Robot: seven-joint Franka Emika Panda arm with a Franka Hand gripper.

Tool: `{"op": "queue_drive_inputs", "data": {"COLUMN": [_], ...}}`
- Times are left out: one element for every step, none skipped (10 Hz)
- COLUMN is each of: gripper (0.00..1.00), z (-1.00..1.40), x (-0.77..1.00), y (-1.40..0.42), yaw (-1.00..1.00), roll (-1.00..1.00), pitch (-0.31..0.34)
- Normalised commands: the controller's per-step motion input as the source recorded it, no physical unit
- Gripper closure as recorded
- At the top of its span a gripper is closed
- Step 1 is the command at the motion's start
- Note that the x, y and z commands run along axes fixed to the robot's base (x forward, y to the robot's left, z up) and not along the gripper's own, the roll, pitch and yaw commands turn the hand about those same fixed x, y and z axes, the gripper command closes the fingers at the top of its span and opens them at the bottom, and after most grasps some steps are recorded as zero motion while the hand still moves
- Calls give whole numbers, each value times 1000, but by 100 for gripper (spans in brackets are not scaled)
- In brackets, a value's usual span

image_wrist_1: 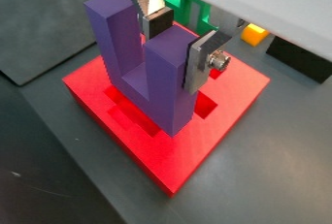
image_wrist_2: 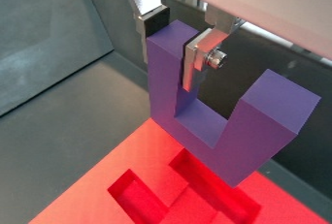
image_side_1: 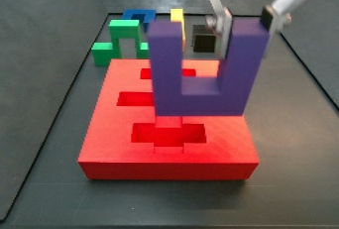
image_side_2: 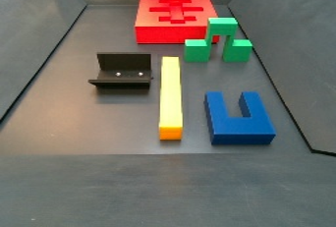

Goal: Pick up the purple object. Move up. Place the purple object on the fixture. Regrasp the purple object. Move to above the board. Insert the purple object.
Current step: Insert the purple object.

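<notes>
The work surface is a dark grey floor [image_side_2: 79, 113] enclosed by low dark walls. On it lie the board [image_side_2: 178, 20] at the far end, a green block [image_side_2: 217, 38], a yellow bar [image_side_2: 170, 95], a blue block [image_side_2: 238, 116] and the fixture [image_side_2: 124, 73]. My gripper [image_wrist_1: 178, 36] is clamped on one prong of the purple object [image_side_1: 199, 69], prongs upward, held above the board's red cut-outs [image_side_1: 166, 132]; whether its base touches the board I cannot tell
</notes>
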Motion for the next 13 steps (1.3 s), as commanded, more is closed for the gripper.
{"op": "queue_drive_inputs", "data": {"gripper": [100,100,100,100,100,100,100,100,100,100,100,100,100], "z": [-446,-414,-360,-309,-266,-197,-154,-137,-143,-66,-80,-51,-37], "x": [0,-100,-183,-171,-114,-80,-46,-66,-63,-114,-109,-160,-211], "y": [3,3,0,0,0,0,0,0,-11,0,0,0,0], "yaw": [0,37,0,0,0,0,23,29,54,51,71,66,11], "roll": [221,207,263,196,67,0,-11,-136,-207,-267,-289,-220,-59], "pitch": [0,-4,-1,-9,0,0,-11,-61,-86,-83,-121,-127,-116]}}
